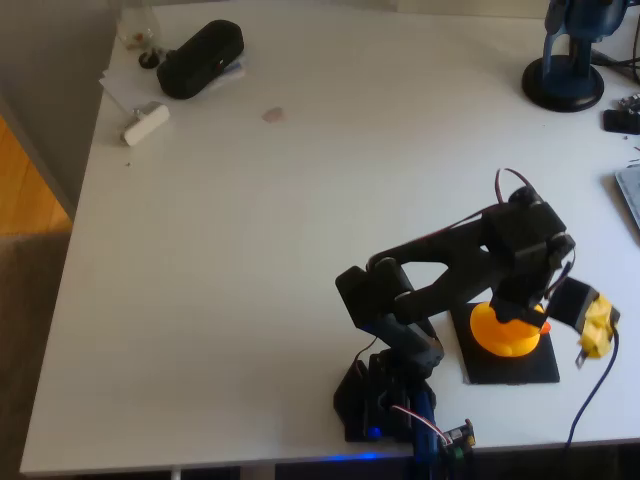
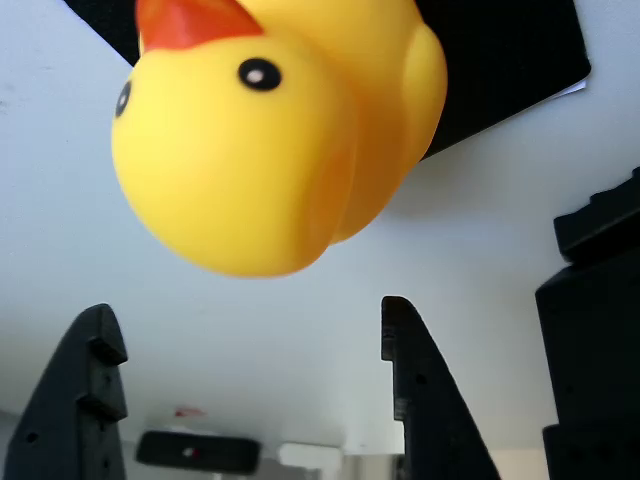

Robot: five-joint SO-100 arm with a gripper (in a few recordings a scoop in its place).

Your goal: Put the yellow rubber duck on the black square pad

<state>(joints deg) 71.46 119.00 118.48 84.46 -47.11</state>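
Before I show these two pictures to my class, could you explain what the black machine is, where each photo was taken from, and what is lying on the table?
The black machine is a small robot arm on a white table. One picture looks straight down from above; the other comes from a camera on the arm's wrist. In the wrist view the gripper is open and holds nothing. The yellow rubber duck sits on the black square pad. Far off lie a black pouch and a small white object.

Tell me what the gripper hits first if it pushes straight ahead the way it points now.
Probably the yellow rubber duck, sitting on the black square pad: it lies just ahead of the open gripper, nothing between them. Depth is hard to judge.
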